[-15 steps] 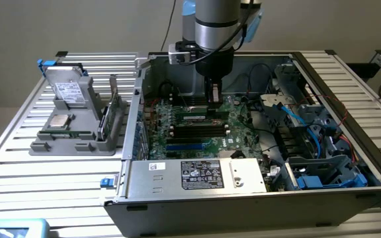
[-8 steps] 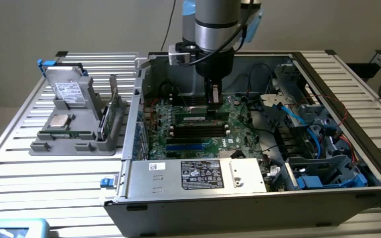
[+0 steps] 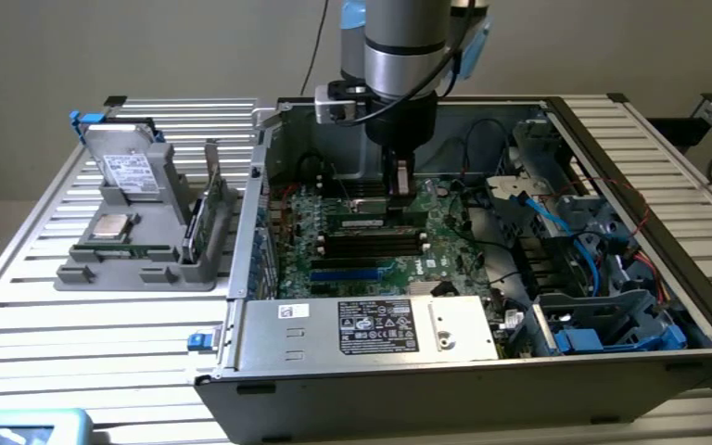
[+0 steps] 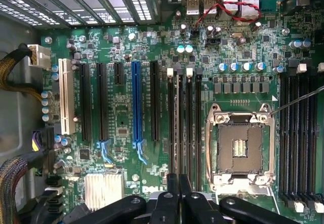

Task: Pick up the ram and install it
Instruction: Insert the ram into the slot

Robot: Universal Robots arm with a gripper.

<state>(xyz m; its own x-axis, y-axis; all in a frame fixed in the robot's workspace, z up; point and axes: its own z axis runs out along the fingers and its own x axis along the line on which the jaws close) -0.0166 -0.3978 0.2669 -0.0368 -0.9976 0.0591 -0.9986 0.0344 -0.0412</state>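
The ram [image 3: 356, 222], a thin green stick with a white label, hangs on edge from my gripper just above the black memory slots [image 3: 369, 247] of the motherboard [image 3: 445, 221] inside the open computer case. My gripper [image 3: 399, 206] reaches down into the case at the end of the ram towards the exterior view's right. It holds the stick. In the wrist view my gripper [image 4: 178, 184] has its black fingers [image 4: 171, 196] almost shut at one end of the memory slots [image 4: 182, 128]. The thin ram is held edge-on between them.
A CPU socket [image 4: 242, 145] lies beside the slots. Cables and a drive cage [image 3: 585, 236] crowd the case towards the exterior view's right, and a power supply [image 3: 375, 326] sits at its front. A grey parts rack [image 3: 146, 250] with an upright green card [image 3: 214, 211] stands outside.
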